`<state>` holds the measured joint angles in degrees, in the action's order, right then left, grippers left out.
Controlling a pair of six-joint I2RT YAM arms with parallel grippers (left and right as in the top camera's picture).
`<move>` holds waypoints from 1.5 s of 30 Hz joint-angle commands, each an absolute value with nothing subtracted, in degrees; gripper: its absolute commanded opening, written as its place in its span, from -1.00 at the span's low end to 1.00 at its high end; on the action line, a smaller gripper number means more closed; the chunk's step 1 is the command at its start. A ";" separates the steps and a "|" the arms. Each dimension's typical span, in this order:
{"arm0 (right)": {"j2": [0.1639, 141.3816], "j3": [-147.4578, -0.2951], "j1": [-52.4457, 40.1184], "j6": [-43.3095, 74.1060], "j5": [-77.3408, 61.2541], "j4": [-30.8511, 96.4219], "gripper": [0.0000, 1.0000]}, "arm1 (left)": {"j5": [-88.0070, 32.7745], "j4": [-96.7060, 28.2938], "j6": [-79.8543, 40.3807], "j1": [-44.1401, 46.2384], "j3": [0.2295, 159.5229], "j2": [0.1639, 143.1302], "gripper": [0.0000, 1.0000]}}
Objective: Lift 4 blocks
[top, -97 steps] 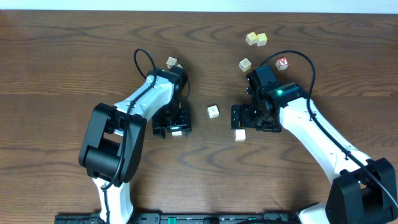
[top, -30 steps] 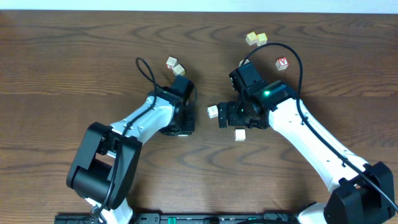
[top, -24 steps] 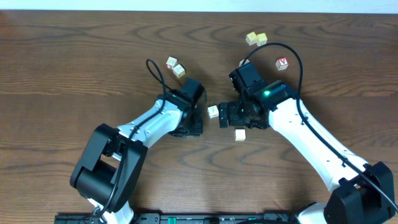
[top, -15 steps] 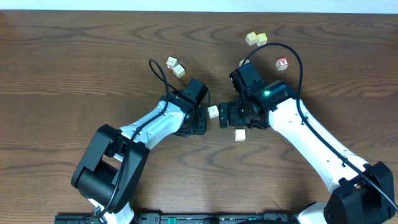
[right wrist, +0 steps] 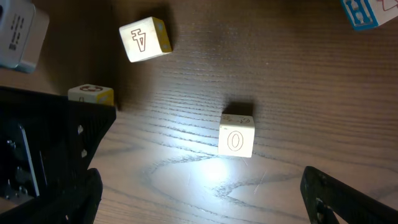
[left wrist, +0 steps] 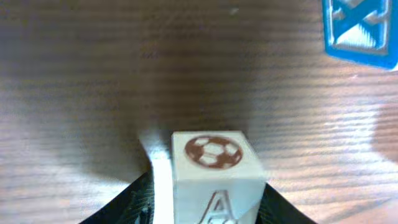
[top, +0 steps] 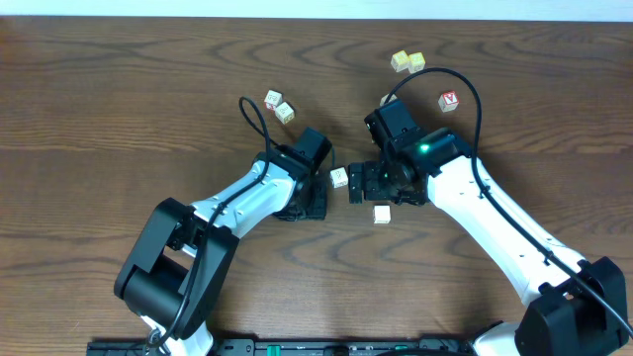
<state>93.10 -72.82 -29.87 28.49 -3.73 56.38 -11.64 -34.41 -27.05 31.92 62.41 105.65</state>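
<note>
Two cubes sit near jaws: right gripper (right wrist: 208, 149), spread wide, is still above and short of a whitish wooden cube marked 0 (right wrist: 236, 140); left gripper (left wrist: 208, 199) flanks a pale football-printed wooden cube (left wrist: 214, 168), and I cannot tell whether it pinches it.

Narrow gap around block (top: 339, 177), between left arm (top: 265, 188) and right arm (top: 447, 176).

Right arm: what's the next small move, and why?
Probably ease the right gripper forward and down until its open fingers straddle the pale block marked 0. That block sits on the table just ahead of them, untouched and roughly between their lines.
</note>
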 commanded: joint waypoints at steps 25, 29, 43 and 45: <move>108.14 -82.59 -30.26 17.02 -5.54 55.13 0.99 | -15.35 -52.51 -27.27 -1.48 65.25 82.30 0.70; 111.81 -84.07 -31.62 16.99 1.26 50.94 0.82 | -15.38 -52.47 -27.31 -1.91 65.10 82.30 0.70; 118.24 -83.99 -36.10 14.33 3.27 45.34 0.25 | -15.38 -52.47 -27.31 -1.91 65.10 82.30 0.71; 118.54 -83.99 -36.10 14.57 4.34 44.95 0.25 | -15.38 -52.47 -27.31 -1.91 65.10 82.30 0.71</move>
